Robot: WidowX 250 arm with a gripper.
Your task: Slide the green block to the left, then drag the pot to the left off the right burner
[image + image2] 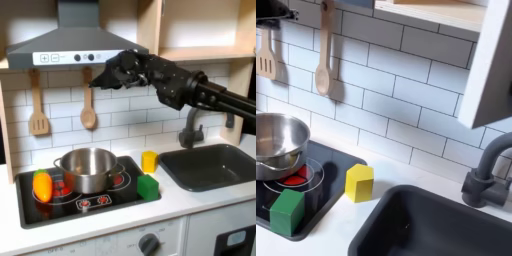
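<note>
The steel pot (pixel 88 168) (pixel 276 140) stands on the black stovetop (pixel 70 207), toward the back middle, with red burner rings showing in front of it. The small green block (pixel 148 186) (pixel 286 212) rests on the stovetop's front corner at the first exterior view's right, just apart from the pot. My gripper (pixel 107 72) hangs high above the pot, close to the range hood, on a black arm reaching in from the first exterior view's right. Its fingers are too dark and blurred to read, and nothing shows between them.
A yellow block (pixel 149 160) (pixel 359 183) sits on the counter behind the green block. An orange-and-yellow toy (pixel 42 185) lies on the stovetop's other end. The dark sink (pixel 210 165) (pixel 446 225) and faucet (pixel 190 128) (pixel 491 175) are beside the stove. A wooden spatula (pixel 38 105) and spoon (pixel 88 100) hang on the tiled wall.
</note>
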